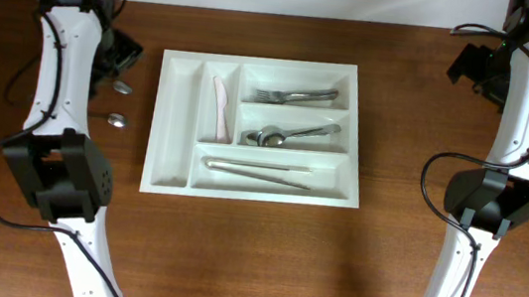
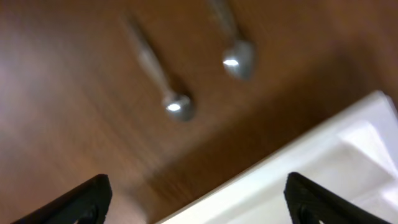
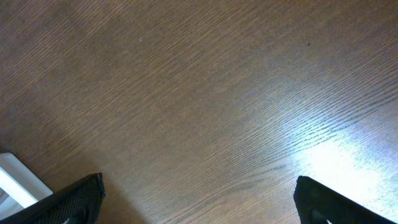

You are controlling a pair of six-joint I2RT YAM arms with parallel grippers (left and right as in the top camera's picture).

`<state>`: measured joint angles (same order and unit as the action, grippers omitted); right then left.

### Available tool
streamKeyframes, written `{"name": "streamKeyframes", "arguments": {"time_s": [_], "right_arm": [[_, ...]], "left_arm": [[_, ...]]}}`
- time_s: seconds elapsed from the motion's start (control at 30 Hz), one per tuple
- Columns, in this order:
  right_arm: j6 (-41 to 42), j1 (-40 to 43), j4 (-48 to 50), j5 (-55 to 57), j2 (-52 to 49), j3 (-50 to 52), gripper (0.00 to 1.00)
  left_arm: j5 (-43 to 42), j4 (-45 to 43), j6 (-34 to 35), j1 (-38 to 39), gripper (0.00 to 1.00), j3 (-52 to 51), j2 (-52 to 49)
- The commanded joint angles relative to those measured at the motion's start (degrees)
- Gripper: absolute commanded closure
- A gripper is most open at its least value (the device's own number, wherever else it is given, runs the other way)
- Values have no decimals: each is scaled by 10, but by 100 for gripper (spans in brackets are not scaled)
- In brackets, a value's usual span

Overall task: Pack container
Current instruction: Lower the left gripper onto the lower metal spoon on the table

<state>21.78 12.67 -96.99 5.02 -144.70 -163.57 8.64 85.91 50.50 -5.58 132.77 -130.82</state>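
left hand [image 2: 199, 208] spread wide and empty, above the worktop [image 2: 56, 93] near two loose spoons [image 2: 177, 106], just beside the container [image 2: 348, 149]; right hand [image 3: 205, 208] spread too, over worktop far right. container sits mid-worktop, partly filled with cutlery [image 1: 290, 97]. looks like light, stiff, slick plastic that'd skate if bumped, so grip a rim wall if it needs moving.

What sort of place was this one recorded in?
Likely a robot test bench rather than a real kitchen: a wooden table, a white left arm and right arm at its sides, and a cutlery tray holding forks and spoons.
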Motion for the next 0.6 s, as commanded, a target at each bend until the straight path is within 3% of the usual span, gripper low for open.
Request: {"name": "streamKeyframes", "arguments": {"time_s": [0.0, 0.27, 0.57], "right_arm": [[-4, 3, -3, 1, 18, -9, 1], [-4, 3, -3, 1, 18, -9, 1], [-4, 3, -3, 1, 18, -9, 1]], "left_arm": [[-18, 3, 127, 5, 7, -38, 7], [-15, -16, 252, 11, 6, -107, 7], [6, -73, 288, 5, 6, -156, 7]]}}
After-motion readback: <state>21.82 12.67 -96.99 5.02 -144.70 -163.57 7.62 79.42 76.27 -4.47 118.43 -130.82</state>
